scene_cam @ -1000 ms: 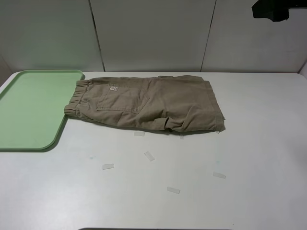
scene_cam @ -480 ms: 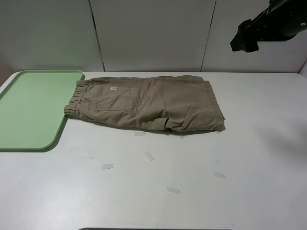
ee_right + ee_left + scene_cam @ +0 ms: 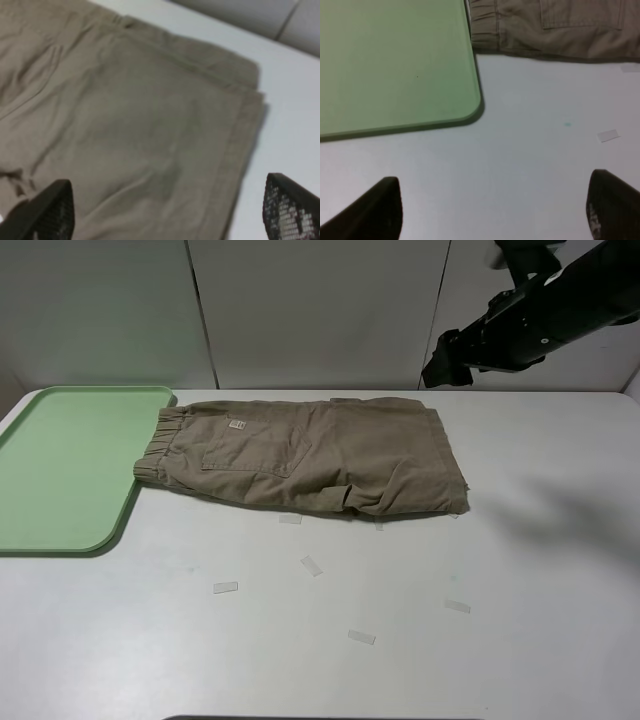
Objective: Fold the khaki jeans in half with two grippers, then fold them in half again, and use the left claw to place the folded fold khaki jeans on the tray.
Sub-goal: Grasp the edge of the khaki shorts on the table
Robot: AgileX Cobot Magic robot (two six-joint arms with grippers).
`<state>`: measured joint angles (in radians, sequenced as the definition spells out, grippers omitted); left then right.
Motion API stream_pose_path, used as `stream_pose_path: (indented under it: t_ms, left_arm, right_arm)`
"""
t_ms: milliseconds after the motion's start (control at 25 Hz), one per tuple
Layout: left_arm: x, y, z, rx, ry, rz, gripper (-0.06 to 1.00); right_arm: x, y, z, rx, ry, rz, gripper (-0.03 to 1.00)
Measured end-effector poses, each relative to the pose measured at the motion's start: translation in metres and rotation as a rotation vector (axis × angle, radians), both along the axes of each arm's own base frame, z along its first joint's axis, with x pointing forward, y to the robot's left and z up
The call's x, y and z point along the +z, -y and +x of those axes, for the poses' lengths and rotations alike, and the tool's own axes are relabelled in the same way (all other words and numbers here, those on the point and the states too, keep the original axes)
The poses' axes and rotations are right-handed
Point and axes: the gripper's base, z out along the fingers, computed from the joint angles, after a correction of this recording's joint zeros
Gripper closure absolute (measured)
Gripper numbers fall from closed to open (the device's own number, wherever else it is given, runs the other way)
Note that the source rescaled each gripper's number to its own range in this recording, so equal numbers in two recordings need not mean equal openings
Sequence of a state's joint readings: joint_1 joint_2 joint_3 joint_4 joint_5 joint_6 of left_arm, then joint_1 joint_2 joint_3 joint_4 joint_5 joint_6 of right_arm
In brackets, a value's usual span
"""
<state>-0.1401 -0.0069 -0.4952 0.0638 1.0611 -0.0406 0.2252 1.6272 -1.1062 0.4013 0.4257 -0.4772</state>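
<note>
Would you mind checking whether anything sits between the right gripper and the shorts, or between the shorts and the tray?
Nothing visible does. The right gripper hangs open above the far hem corner of the shorts, with only air between them. The waistband lies right at the edge of the tray, whose surface is bare.

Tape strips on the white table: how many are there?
5 tape strips: one at the shorts' front edge, one just nearer, one toward the tray, and two nearest the camera. Others may hide under the shorts.
</note>
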Motion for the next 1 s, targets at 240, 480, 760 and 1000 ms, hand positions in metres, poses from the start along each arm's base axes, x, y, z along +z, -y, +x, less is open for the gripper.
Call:
stream_pose_path:
  t_ms: [240,480,760,1000]
  left_arm:
    - [0.0,0.0,0.0,0.0,0.0,0.0,0.08]
    - [0.0,0.0,0.0,0.0,0.0,0.0,0.08]
    - [0.0,0.0,0.0,0.0,0.0,0.0,0.08]
    - [0.0,0.0,0.0,0.0,0.0,0.0,0.08]
  right_arm:
    - [-0.016,-0.006,0.035,-0.045,-0.039,0.073,0.13]
    - [-0.041,-0.004,0.07,-0.099,-0.084,0.106,0.13]
    - [-0.085,0.014,0.085,-0.152,-0.224,0.11,0.13]
    - [-0.107,0.027,0.088,-0.185,-0.289,0.11,0.13]
